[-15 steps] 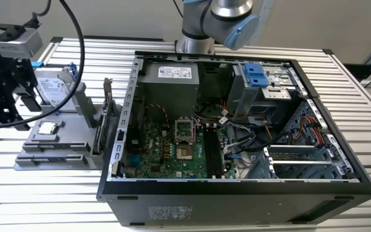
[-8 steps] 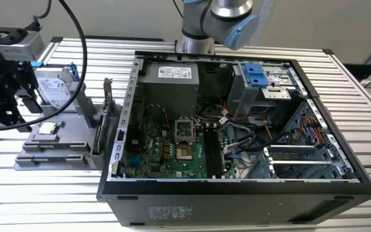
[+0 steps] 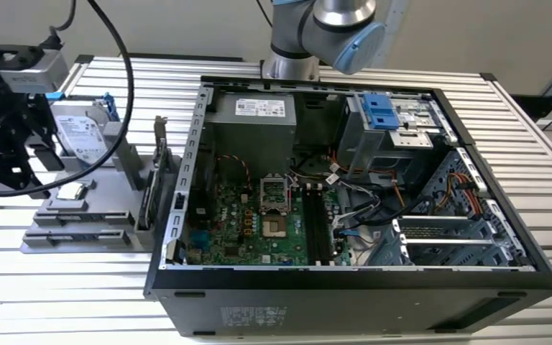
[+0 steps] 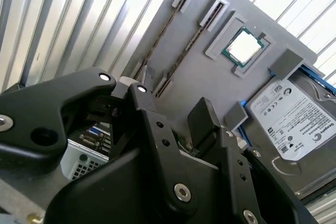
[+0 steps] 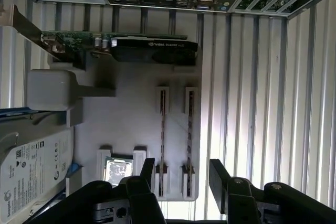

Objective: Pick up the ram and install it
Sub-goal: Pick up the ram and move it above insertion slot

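Gripper (image 5: 182, 174), fingers (image 5: 148, 171) spread, over holder (image 5: 131, 124); 2 ram sticks (image 5: 162, 129) slotted.

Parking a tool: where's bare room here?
Free: table slats at the exterior view's lower left, bordering the grey fixture, and at that view's right past the PC case. Crowded: fixture around the hard drive; cables inside the case.

Two ram sticks (image 5: 161, 129), one hard drive (image 5: 31, 171), one processor (image 5: 117, 170), one card (image 5: 131, 45).
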Robot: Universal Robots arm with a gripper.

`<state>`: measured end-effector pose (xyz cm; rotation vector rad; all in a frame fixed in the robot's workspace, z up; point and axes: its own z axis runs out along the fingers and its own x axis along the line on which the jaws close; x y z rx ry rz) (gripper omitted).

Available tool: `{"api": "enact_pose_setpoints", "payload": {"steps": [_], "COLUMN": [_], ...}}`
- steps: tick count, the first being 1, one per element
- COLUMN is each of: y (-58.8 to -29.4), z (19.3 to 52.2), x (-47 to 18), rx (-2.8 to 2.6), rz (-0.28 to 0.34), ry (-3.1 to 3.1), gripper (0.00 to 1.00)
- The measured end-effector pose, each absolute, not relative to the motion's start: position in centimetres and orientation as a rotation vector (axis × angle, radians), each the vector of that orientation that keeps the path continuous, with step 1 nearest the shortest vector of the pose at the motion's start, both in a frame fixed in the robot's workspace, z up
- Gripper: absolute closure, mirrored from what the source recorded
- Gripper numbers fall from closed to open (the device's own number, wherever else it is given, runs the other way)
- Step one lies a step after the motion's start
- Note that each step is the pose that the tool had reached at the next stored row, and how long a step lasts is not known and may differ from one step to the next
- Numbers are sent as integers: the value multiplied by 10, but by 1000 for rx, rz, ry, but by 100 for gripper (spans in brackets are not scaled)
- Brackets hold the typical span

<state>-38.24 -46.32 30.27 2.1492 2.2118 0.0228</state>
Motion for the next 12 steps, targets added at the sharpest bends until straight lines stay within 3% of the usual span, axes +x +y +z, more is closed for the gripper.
{"api": "enact_pose_setpoints", "payload": {"steps": [12], "y": [-463], "z": [294], "x": [-382], "rx": [2145], "rz": [23], "ry": [2216], "gripper": [0]}}
